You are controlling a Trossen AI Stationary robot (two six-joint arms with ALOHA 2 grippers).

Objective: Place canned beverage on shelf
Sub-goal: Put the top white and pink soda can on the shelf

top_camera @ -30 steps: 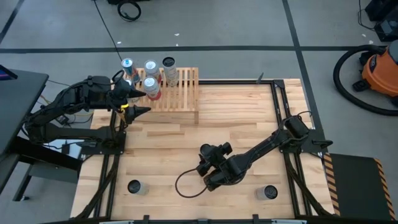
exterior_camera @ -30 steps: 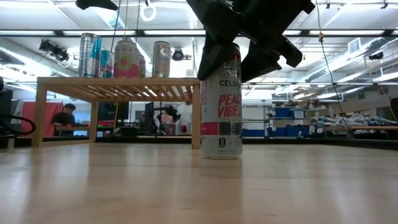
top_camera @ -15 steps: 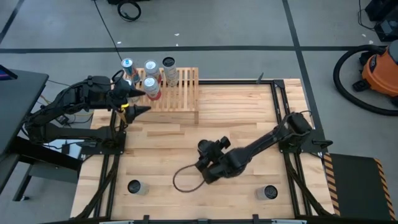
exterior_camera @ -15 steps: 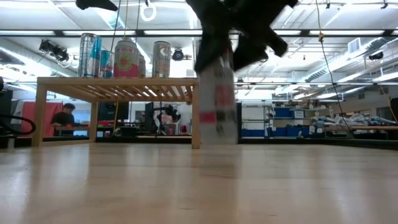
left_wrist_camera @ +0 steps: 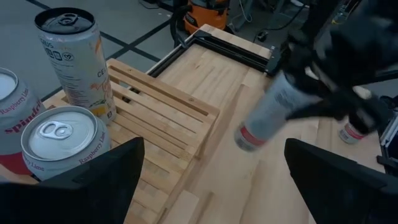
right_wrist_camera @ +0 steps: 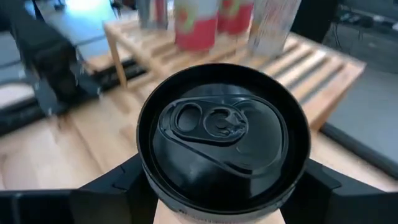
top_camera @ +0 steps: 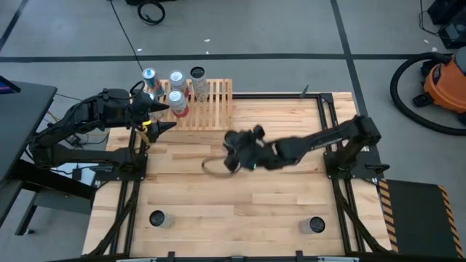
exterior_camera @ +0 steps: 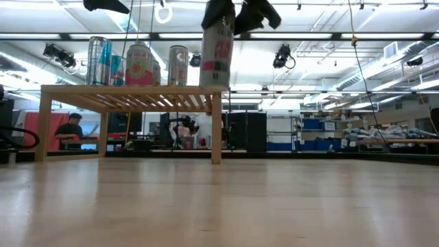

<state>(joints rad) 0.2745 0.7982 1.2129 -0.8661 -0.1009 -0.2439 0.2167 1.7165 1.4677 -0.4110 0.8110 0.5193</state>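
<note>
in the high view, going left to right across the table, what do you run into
left gripper by the shelf's left end → cans standing on the shelf → bare slats of the shelf → right gripper shut on the lifted can → right arm's base

Both arms are black and built of chunky jointed links on dark bases. The left gripper (top_camera: pixel 163 116) ends in tapered black fingers with an orange-yellow patch just behind them. A thin dark cable loops beside the right gripper (top_camera: pixel 234 151).
</note>
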